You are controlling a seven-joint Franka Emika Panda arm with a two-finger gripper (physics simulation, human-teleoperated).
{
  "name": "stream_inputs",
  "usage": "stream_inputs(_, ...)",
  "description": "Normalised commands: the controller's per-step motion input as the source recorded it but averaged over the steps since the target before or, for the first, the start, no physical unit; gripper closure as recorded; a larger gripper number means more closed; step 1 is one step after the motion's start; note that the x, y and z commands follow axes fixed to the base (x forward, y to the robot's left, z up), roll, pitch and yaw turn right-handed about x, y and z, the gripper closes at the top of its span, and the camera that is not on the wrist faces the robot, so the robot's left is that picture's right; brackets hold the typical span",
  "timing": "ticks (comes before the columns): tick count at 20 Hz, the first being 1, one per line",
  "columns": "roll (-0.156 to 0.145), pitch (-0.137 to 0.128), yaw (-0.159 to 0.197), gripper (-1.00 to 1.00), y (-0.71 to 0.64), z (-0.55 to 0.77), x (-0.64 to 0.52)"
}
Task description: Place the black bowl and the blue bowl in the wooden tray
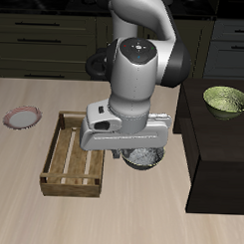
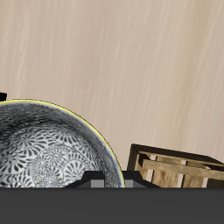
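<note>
The black bowl (image 1: 144, 158) (image 2: 48, 149), yellow-rimmed with a mottled grey-white inside, sits just under my gripper (image 1: 139, 149) (image 2: 101, 180), right beside the long wall of the wooden tray (image 1: 77, 154) (image 2: 179, 166). In the wrist view the fingers stand close together at the bowl's rim, so the gripper looks shut on that rim. The tray holds nothing that I can see. In the exterior view the hand covers only the back part of the bowl. The blue bowl is out of view in both frames.
A pink-rimmed plate (image 1: 22, 118) lies on the table to the left of the tray in the exterior view. An olive-green bowl (image 1: 225, 101) rests on a dark raised block (image 1: 220, 157) that stands close to the black bowl.
</note>
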Motion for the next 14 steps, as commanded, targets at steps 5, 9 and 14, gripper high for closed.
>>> stream_inputs(5,-0.030,-0.027,-0.008,1.00,-0.36,0.17,-0.21)
stream_inputs(9,0.017,-0.040,0.015,1.00,-0.08,0.18,-0.33)
stream_inputs(14,-0.003,-0.020,-0.022,1.00,-0.14,0.15,-0.17)
